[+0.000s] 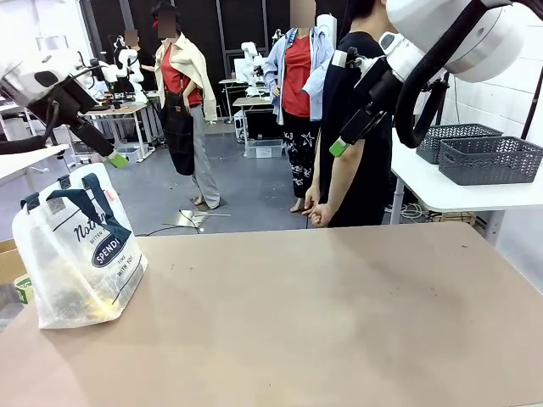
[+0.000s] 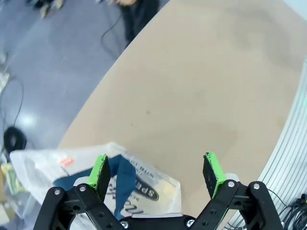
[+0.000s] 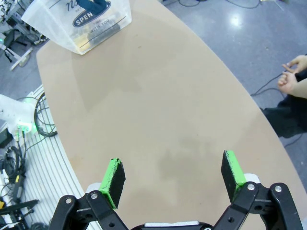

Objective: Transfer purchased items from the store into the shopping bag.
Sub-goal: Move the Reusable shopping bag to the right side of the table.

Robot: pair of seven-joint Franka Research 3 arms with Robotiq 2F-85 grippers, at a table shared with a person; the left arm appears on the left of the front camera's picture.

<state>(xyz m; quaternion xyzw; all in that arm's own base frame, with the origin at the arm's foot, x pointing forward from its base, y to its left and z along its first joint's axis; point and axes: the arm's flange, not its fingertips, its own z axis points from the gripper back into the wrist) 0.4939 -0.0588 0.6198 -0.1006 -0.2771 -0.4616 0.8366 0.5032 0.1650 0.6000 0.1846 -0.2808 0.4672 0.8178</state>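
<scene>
Both hands are raised above the desk [image 1: 322,314] with nothing in them. Left hand [image 2: 156,175] hangs over the desk's left end with its green pads spread wide, directly above the shopping bag [image 1: 78,254]; right hand [image 3: 172,178] hovers high on the other side, its pads equally wide, looking down on bare desk surface. The shopping bag stands at the left edge of the desk, its navy handles flopped over the top and some yellowish contents faintly visible through the translucent wall. Its mouth looks partly collapsed rather than standing open. Two dark grey slotted baskets [image 1: 488,157] sit on a white side table behind the right arm, well apart from the bag; whether either one holds the purchased items cannot be told from here. A person [image 1: 356,127] stands at the far side, hands clasped low.

Risks, as I judge them: anything dropped toward the bag could catch on the slack handles or the sagging rim and slide off onto the desk. The light bag could also tip or shift if a hand nudges it, being so close to the desk edge.
</scene>
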